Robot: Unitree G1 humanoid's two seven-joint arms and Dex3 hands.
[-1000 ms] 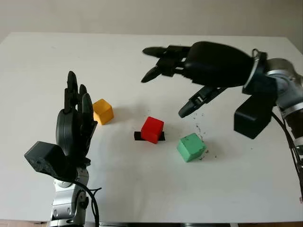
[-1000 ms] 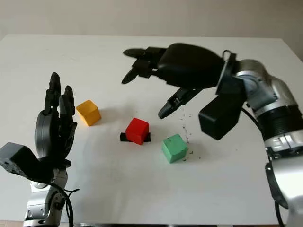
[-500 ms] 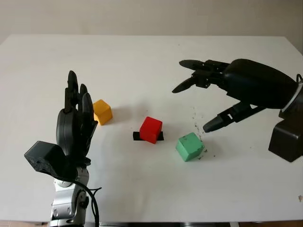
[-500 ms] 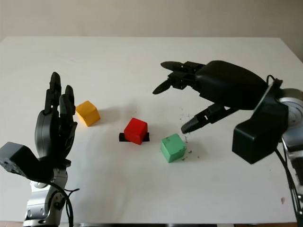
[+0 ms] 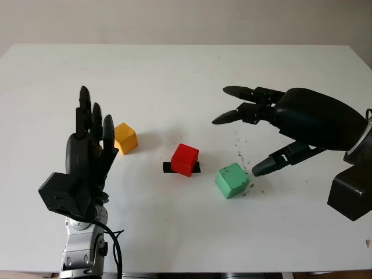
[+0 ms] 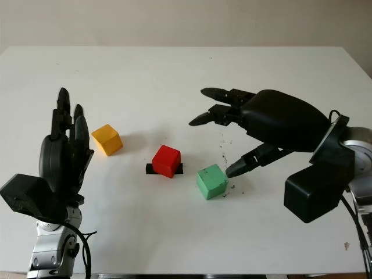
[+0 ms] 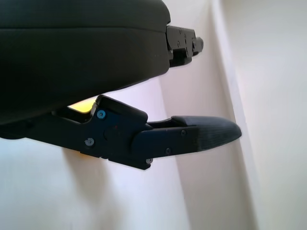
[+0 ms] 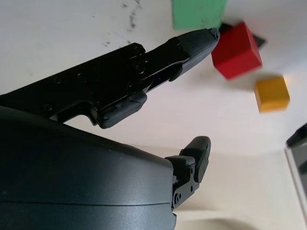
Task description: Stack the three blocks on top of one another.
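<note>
Three blocks lie apart on the white table [image 5: 174, 70]. A yellow block [image 5: 125, 138] is at the left, a red block [image 5: 185, 159] sits on a small black strip in the middle, and a green block [image 5: 232, 180] lies right of it. My right hand [image 5: 247, 136] hovers open just right of and above the green block, its thumb tip [image 5: 260, 170] close to that block. In the right wrist view the green block [image 8: 198, 13], red block [image 8: 237, 51] and yellow block [image 8: 272, 94] show past the fingers. My left hand [image 5: 90, 145] is raised open beside the yellow block.
Dark specks [image 5: 239, 152] are scattered on the table around the green block. The table's front edge [image 5: 232, 272] runs near the bottom of the eye views.
My right hand has swung from above the red block to the right and down, ending beside the green block. The left hand has shifted slightly. The blocks have not moved.
</note>
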